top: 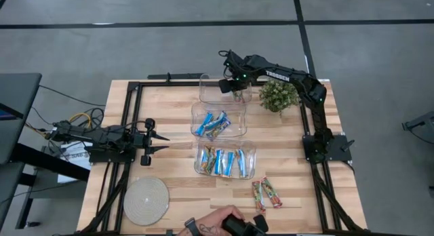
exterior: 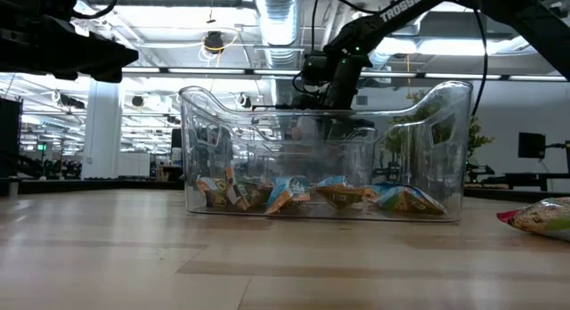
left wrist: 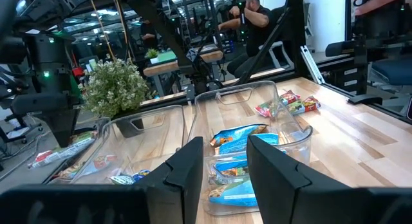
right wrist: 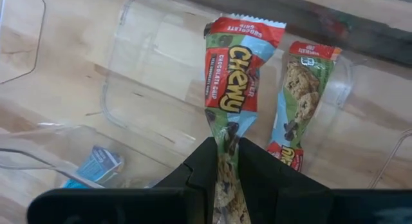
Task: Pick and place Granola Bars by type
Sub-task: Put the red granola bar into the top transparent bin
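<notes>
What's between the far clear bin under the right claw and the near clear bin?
High view: a third clear plastic bin, the middle one, holding blue-wrapped bars, sits between the far bin and near bin.

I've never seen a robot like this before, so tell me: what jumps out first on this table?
The right hand hangs over the far clear bin, pinching a red-green-orange Chewy bar, with a matching bar already lying in that bin. Two more bins hold bars: the middle bin and the near bin, which has a row of blue-wrapped ones. Two loose red-green-orange bars lie on the wood by the near edge, close to a person's hand.
</notes>
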Motion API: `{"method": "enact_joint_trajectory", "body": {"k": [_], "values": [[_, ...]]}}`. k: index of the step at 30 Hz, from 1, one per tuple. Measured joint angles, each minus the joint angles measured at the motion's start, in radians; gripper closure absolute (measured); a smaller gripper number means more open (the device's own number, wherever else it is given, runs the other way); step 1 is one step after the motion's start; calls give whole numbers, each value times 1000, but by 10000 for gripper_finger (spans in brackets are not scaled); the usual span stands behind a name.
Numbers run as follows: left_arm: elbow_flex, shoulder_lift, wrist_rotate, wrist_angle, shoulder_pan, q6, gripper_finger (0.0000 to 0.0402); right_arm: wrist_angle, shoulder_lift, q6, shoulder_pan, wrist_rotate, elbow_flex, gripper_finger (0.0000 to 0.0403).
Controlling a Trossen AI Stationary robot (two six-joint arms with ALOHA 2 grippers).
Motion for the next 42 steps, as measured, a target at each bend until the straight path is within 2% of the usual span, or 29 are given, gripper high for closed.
{"method": "enact_joint_trajectory", "body": {"k": [28,37,42], "values": [[0,0,2,0,0,0,287,-1,-1,-35,4,-8,0,346],[0,0,3,0,0,-1,287,4,-14,-88,31,-113,-1,346],[0,0,3,0,0,-1,287,6,-63,-132,52,-116,-1,346]]}}
